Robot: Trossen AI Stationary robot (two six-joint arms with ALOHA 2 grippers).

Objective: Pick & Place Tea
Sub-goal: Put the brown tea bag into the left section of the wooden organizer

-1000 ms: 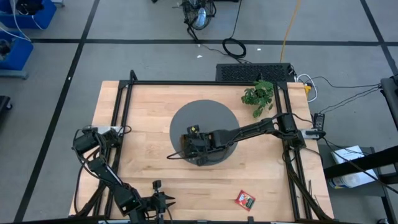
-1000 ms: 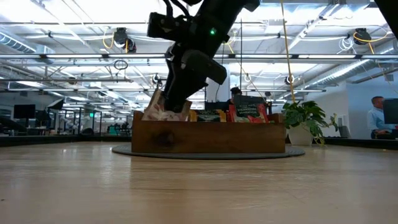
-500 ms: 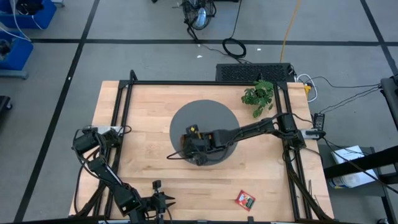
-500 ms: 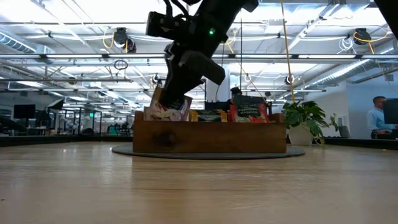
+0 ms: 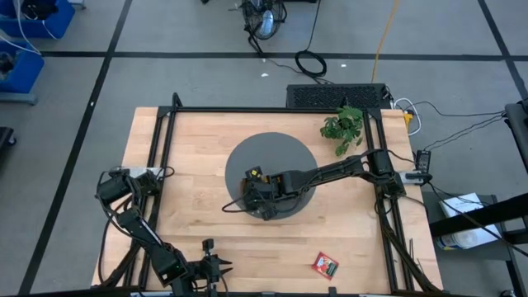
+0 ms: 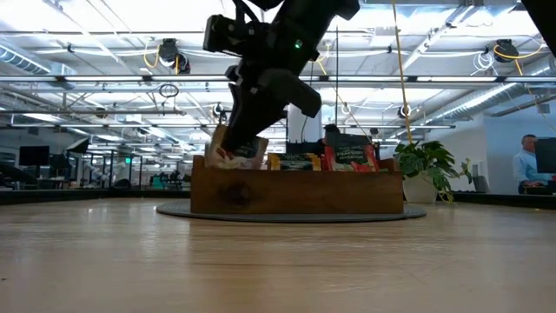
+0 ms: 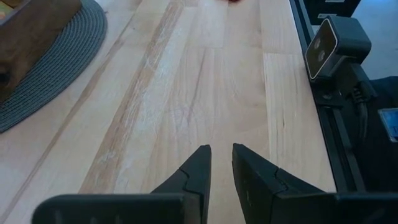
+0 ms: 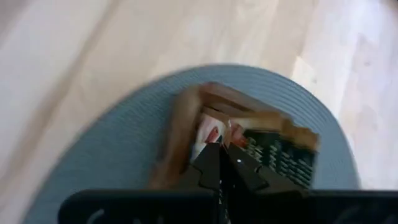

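A brown wooden tray [image 6: 295, 193] stands on a round grey mat [image 5: 272, 153] at mid-table. Tea sachets stand upright in it: red-and-white ones [image 6: 228, 157] at its left end, dark green ones [image 6: 295, 162] in the middle, red ones [image 6: 349, 156] at the right. My right gripper [image 8: 224, 146] reaches down into the left end and is shut on a red-and-white sachet [image 8: 208, 134]. One more red sachet [image 5: 325, 265] lies flat on the table near the front edge. My left gripper [image 7: 219, 155] waits open by the front edge, with nothing between its fingers. My right gripper pinches the upper edge [image 8: 226, 134] of a red-and-white sachet between its two fingertips. The fingers slant down from the table's right side. The sachet stands in the tray's left compartment among the others; its lower part is hidden by the tray wall [image 8: 174, 134].
A small potted plant [image 5: 342, 128] stands at the far right of the table. Black frame rails [image 5: 161, 165] run along the table's sides. A camera [image 7: 329, 46] is mounted by the front edge near my left gripper. Bare wood lies between the mat and the front edge.
My right gripper has shut inside the tray's left compartment and rolled slightly about its own line. The sachets there have shifted, and the tray has slid a little toward the table's right edge.
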